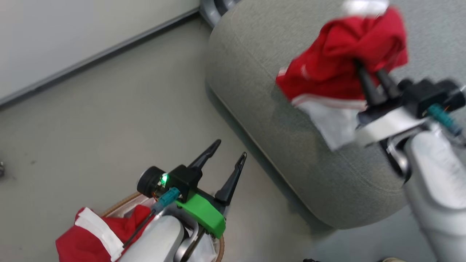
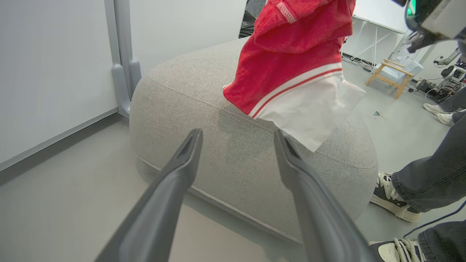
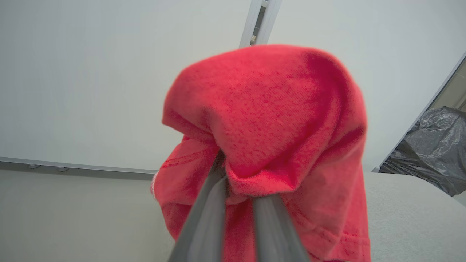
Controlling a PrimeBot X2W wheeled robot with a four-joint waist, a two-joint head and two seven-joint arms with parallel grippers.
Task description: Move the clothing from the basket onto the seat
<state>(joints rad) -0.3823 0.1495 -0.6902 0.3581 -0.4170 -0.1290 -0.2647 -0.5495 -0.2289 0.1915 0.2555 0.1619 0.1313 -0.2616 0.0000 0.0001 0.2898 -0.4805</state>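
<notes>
Garment (image 1: 342,62), red fabric w/ white hem, clamped in right claw (image 1: 368,71) over grey upholstered seat (image 1: 255,91).
Left claw (image 1: 230,148) spread wide, empty, near brown-rimmed white basket (image 1: 118,206).

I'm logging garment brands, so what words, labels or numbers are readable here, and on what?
No text can be read.
Held red garment: small white marks, too blurred to read.
Second red garment in the basket: no lettering shows.
</notes>
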